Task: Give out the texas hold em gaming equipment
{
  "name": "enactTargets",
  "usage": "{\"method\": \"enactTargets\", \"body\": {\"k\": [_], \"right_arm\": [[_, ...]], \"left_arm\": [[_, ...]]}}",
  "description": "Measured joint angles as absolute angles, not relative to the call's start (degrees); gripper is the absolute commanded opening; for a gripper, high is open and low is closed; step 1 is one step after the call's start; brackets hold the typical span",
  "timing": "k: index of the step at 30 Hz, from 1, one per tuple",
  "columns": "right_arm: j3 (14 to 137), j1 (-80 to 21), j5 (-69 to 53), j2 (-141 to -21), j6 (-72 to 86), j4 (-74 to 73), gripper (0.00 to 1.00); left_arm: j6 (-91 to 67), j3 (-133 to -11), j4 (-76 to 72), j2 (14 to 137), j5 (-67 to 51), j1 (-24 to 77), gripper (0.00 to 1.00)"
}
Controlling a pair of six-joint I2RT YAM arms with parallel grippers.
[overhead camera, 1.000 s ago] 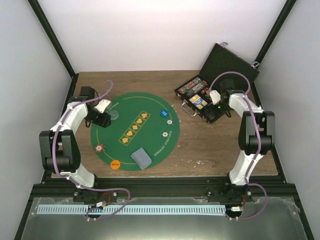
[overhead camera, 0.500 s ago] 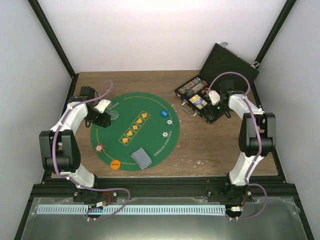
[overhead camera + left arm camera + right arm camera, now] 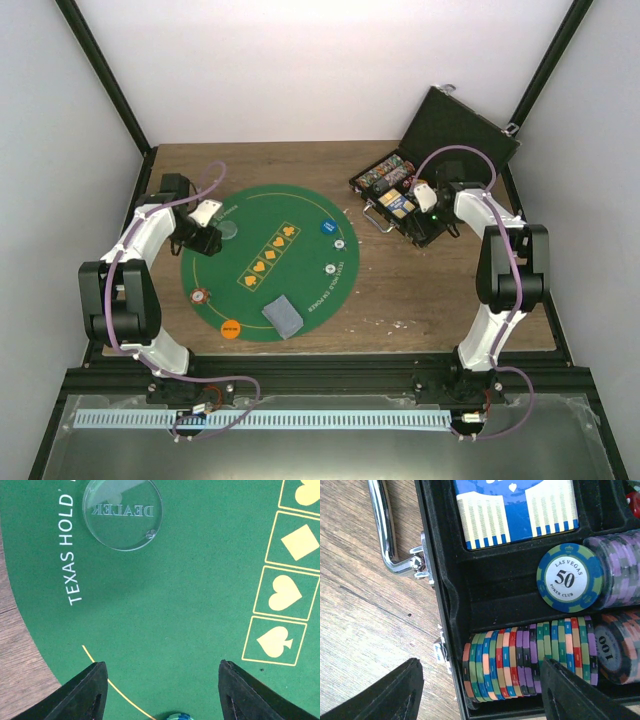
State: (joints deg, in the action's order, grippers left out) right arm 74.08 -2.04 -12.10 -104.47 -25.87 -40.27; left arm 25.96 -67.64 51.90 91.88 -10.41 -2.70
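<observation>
In the black case [image 3: 462, 122] at upper right we see striped chips [image 3: 530, 662] and a blue card pack [image 3: 515, 510] under the wide, empty right end effector [image 3: 480, 680], while the left end effector [image 3: 161, 680] gapes over the mat [image 3: 200, 580].

Striped chips [image 3: 530, 662] racked in case [image 3: 445, 605], cards [image 3: 282, 317] on mat [image 3: 300, 210]

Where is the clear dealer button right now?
In the left wrist view, the dealer button lies flat on the left side of the green mat, just ahead of the left claw and beside the white TEXAS HOLD lettering.
</observation>
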Motion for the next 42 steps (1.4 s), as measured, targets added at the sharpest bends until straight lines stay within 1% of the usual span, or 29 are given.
{"method": "enactTargets", "body": {"k": [9,13,32,42], "right_arm": [[74.1,-2.1,-11.1,-104.8,-25.8,-40.3,0.75],[74.8,-2.0,-9.3,-105.3,-25.6,-40.0,0.78],[76.6,-2.2,-7.7,-106.8,-24.6,-40.0,0.8],[72.9,-3.3,-5.8,-106.8,-24.7,-38.1,0.81]], "left_arm": [[26.0,-67.6,51.9,91.9,-10.4,-2.8,0.62],[26.0,-67.5,51.9,91.9,-10.3,-2.8,0.62],[26.0,-67.4,51.9,91.9,-10.3,-3.0,0.62],[26.0,-67.4,51.9,91.9,-10.4,-3.0,0.62]]}}
